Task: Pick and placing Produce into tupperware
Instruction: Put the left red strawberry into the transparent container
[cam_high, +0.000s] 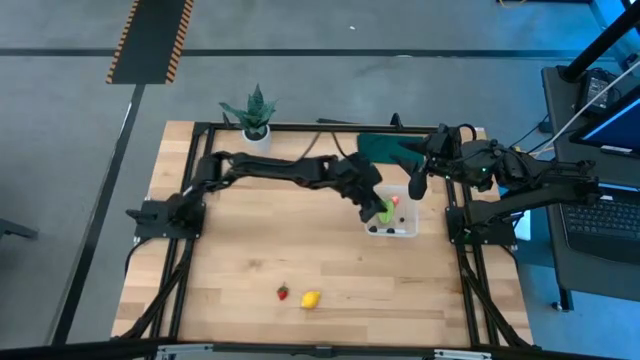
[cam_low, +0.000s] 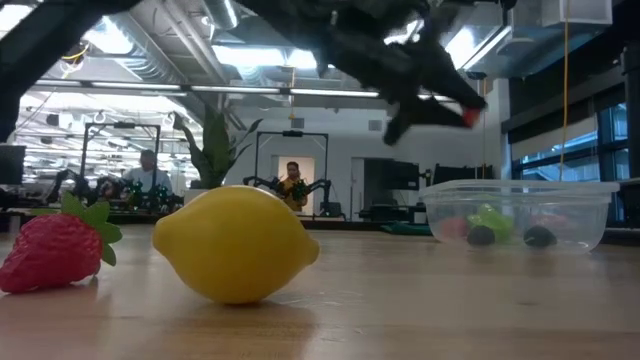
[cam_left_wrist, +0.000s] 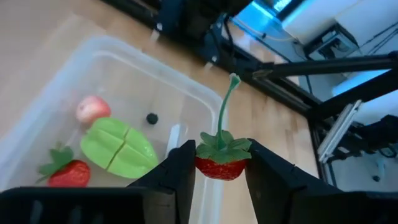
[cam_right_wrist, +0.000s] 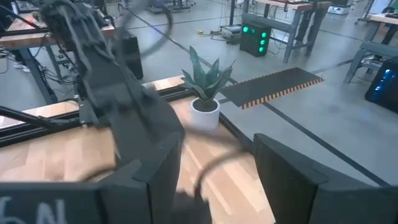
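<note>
Wooden table (cam_high: 240, 280), strawberry (cam_high: 283, 292), lemon (cam_high: 311, 299), plant (cam_high: 255, 112)

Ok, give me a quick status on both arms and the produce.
Left tool shut on a strawberry, over the tupperware. Right tool open, parked by the far right edge. Lemon left on the table. Nothing blocking.

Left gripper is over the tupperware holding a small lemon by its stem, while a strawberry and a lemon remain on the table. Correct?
Not quite. The left gripper is shut on a red strawberry with a green stem, not a lemon, as the left wrist view shows. It is over the tupperware; a strawberry and lemon remain on the table.
</note>
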